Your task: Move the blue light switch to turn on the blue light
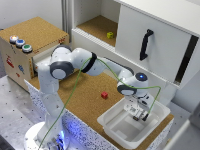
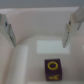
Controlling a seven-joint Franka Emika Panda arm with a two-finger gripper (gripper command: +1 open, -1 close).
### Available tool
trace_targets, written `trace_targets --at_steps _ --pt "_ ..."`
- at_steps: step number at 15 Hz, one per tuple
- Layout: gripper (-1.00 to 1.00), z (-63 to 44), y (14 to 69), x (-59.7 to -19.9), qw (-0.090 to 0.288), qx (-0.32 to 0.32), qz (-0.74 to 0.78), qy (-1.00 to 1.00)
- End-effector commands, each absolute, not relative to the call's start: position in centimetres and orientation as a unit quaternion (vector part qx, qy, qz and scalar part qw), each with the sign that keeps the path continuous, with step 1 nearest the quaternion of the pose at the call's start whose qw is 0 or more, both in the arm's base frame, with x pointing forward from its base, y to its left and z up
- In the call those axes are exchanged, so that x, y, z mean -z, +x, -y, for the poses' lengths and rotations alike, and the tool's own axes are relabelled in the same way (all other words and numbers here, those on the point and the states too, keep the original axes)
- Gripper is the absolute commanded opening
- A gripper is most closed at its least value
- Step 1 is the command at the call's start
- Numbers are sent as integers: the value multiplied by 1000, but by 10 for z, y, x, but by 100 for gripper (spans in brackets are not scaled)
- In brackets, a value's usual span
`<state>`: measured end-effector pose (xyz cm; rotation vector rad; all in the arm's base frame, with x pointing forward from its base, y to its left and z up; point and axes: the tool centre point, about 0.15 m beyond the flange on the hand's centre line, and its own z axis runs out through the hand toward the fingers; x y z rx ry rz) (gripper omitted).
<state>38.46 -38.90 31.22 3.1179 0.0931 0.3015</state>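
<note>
- Gripper [image 1: 140,113] spread wide, grasping nothing; it hangs inside the white bin [image 1: 116,129] at the exterior view's right end of the bench [image 1: 85,97].
- Wrist view: both fingers [image 2: 7,29] apart over the pale bin floor, with a dark cube [image 2: 52,69] bearing a yellow ring mark lying on that floor, untouched, not between the fingers.
- Red cube [image 1: 104,95] sits on the cork bench top, near the bin, apart from it.
- Farther back, a yellow-green cube [image 1: 110,35] rests in the open shelf [image 1: 97,25] of the white cabinet; the black handle [image 1: 146,44] is on the door beside it.
- Blue switch [image 1: 20,43] is far off at the exterior view's left, on top of the wooden box [image 1: 42,30], middle of three buttons: red-topped button [image 1: 13,38] behind it, green button [image 1: 27,48] in front.
- Step, as judged: approach not begun; the arm is well apart from the switch.
- Next calls for lifting clear of the bin wall, crossing the bench to the box, lining up over the middle button only, then pressing down without clipping its neighbours.
</note>
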Motion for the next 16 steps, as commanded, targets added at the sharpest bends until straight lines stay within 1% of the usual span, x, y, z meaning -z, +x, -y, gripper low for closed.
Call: trace_targets --at_steps 1,3,4,9,11,12,14,16 --pt "100 328 366 -383 11 -139 -45 989" --pt "100 285 365 -394 0 -142 -40 989" --pt "100 264 367 -394 4 -138 -46 989" --pt "100 168 380 -410 -7 -136 -79 988" --pt "100 131 389 -415 -2 -117 -116 986" --pt "100 114 394 -416 -9 -111 -138 984" --pt "100 73 409 -417 -1 -102 -209 972" --pt "100 30 420 -423 -9 -103 -285 953"
